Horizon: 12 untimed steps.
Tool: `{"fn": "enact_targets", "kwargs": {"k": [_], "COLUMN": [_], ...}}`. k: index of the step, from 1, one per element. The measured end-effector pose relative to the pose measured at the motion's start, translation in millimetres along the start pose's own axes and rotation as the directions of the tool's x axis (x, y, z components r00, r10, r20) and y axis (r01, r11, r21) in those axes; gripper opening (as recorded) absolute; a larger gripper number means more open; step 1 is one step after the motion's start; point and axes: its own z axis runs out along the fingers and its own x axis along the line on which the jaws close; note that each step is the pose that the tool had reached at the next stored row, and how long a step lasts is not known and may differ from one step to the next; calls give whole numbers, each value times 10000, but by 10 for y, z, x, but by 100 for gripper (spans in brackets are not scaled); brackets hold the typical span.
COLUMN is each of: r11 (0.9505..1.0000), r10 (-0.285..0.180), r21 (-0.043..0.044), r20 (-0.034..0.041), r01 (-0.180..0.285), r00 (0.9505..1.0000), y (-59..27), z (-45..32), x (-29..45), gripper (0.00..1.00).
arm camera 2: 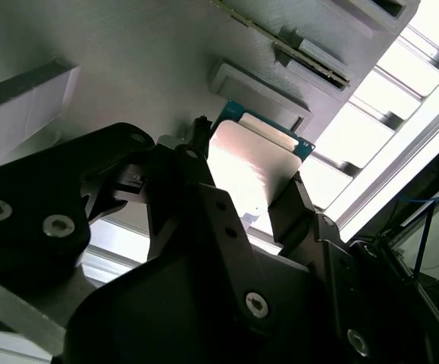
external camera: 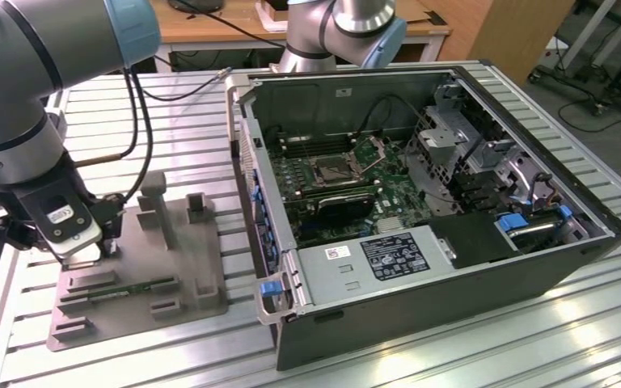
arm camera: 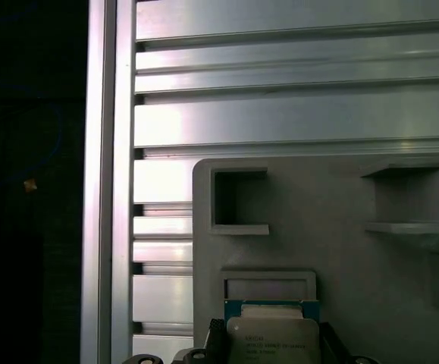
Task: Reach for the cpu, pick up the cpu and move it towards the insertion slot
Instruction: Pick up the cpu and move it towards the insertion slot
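Second wrist view: gripper (arm camera 2: 247, 163) clamped on cpu (arm camera 2: 257, 152) by its side edges, just above grey tray (arm camera 2: 128, 61). Cpu looks light, stiff, thin, w/ slippy metal top; prob fragile underneath, so edges = best hold.

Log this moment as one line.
gripper: over grey tray, fingers shut on cpu | cpu: beside empty pocket | insertion slot: in case, unreached
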Motion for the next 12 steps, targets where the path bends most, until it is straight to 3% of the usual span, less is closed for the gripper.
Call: {"fn": "enact_targets", "kwargs": {"k": [12], "r11": [10000], "r10": [0], "r21": [-1], "r20": [2], "r01": [0], "r00": [10000], "y": [1], "z": [-35], "x": [0], "gripper": [55]}}
